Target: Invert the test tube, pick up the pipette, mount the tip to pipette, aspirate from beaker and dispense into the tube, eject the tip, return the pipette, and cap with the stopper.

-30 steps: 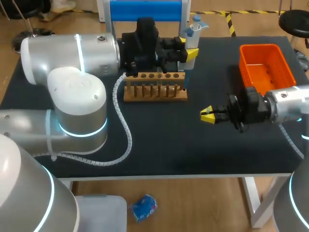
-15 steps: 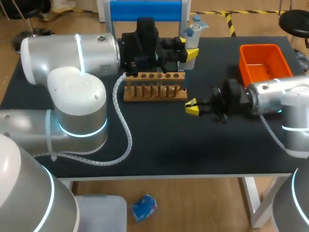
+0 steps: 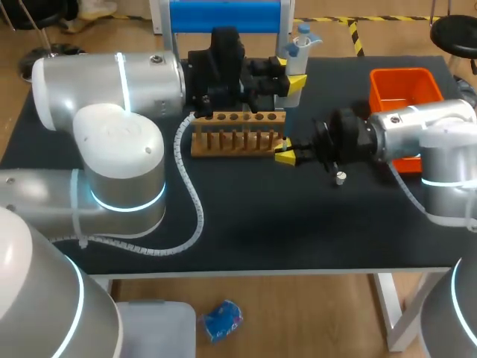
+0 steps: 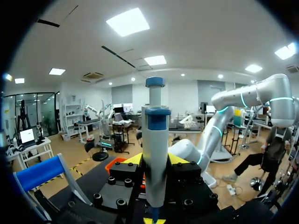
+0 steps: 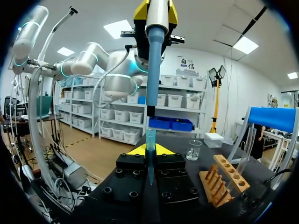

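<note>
The white pipette with a blue plunger (image 4: 154, 135) is clamped upright in the left gripper (image 4: 154, 161), just behind the wooden test-tube rack (image 3: 240, 136). At the rack's right end, the right gripper (image 5: 149, 150) pinches a small blue plastic tip (image 5: 150, 138), just short of the pipette's nozzle.

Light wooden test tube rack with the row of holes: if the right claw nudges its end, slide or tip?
Likely slides rather than tips: the wooden test tube rack sits low on a broad base plate. It looks light, being an open frame of thin pegs, so even a soft nudge from the right claw, close by its end, may shift it.
</note>
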### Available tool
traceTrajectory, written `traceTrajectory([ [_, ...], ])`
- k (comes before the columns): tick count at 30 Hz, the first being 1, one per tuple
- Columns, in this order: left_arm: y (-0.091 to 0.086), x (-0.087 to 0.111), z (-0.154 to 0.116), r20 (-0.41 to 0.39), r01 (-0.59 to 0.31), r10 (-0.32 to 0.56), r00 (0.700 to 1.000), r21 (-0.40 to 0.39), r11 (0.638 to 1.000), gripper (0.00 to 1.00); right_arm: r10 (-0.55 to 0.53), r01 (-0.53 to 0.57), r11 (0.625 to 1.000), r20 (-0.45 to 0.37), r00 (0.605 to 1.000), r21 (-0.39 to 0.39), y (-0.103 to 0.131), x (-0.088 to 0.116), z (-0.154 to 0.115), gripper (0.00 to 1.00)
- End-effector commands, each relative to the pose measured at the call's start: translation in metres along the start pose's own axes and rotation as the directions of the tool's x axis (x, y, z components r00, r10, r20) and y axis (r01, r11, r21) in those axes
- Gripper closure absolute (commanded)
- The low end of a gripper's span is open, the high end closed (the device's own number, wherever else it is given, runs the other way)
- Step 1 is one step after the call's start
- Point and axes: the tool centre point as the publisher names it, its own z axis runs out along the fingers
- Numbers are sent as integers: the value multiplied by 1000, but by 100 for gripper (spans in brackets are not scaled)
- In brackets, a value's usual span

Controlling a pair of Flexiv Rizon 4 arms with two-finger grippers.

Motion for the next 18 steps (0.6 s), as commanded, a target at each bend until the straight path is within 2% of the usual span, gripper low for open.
traceTrajectory([
  [1, 0, 0, 1, 1, 1, -1, 1000, 0, 1000, 100, -2, 2, 1000, -8, 1000, -7, 1, -3, 1, 100],
  [18, 0, 0, 1, 1, 1, -1, 1000, 0, 1000, 100, -29, 29, 999, -16, 999, -21, 14, -2, 5, 100],
])
